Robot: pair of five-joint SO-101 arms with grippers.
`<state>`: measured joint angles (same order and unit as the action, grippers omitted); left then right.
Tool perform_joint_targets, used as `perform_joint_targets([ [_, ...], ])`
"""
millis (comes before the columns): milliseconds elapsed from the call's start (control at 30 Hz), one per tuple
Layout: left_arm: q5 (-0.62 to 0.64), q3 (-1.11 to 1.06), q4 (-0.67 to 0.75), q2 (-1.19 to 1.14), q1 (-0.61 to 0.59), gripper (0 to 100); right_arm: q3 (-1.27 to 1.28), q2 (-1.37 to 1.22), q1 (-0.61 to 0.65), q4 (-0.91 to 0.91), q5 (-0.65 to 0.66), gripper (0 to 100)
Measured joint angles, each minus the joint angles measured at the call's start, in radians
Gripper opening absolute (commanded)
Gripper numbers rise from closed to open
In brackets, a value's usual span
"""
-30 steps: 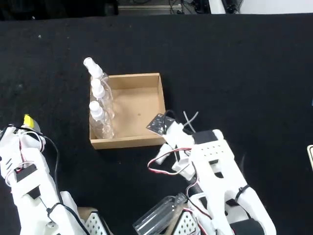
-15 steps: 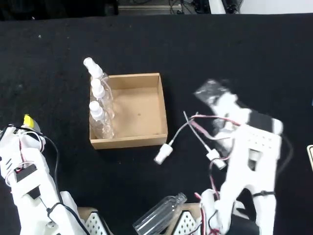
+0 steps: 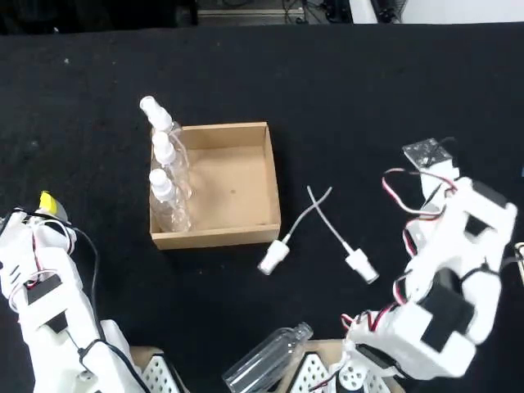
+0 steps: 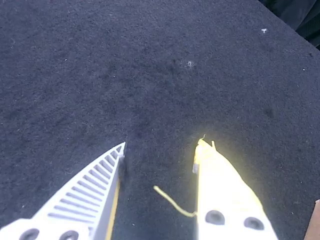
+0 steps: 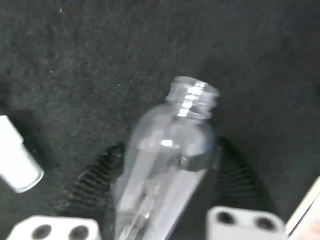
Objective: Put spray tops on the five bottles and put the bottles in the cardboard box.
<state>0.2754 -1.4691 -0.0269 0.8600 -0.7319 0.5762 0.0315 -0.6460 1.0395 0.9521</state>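
The uncapped bottle [image 3: 266, 360] lies on its side at the near edge of the table [image 3: 393, 82], between the two arm bases. Its open neck is aimed toward two loose spray tops [image 3: 274, 256] that rest off the near right corner of the cardboard box [image 3: 270, 176]. Three capped bottles [image 3: 168, 176] stand along the box wall on the left arm's side. The left gripper [image 4: 160, 150] hangs part open over bare table near the left edge. The right gripper [image 5: 170, 150] has the uncapped bottle close before it, but whether it grips cannot be told. The bottle looks light, thin-walled and slick, likely to roll or dent, so a gentle mid-body hold that leaves the neck free seems best. Each top is best held by its head, since its thin dip tube will bend.
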Motion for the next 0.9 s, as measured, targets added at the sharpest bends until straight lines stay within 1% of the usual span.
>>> perform_joint_targets([
  [200,0.0,0.0,0.0,0.0,0.0,20,-0.19,-0.08,0.0,0.192,-0.021,32.5],
  [300,0.0,0.0,0.0,0.0,0.0,20,-0.241,-0.107,-0.006,0.253,-0.081,32.5],
  [467,0.0,0.0,0.0,0.0,0.0,20,-0.252,-0.127,-0.006,0.319,-0.203,32.5],
  [567,0.0,0.0,0.0,0.0,0.0,20,-0.252,-0.127,-0.006,0.319,-0.262,32.5],
  [667,0.0,0.0,0.0,0.0,0.0,20,-0.25,-0.127,-0.006,0.292,-0.284,31.6],
  [900,0.0,0.0,0.0,0.0,0.0,20,-0.109,-0.127,0.005,0.135,-0.288,13.2],
])
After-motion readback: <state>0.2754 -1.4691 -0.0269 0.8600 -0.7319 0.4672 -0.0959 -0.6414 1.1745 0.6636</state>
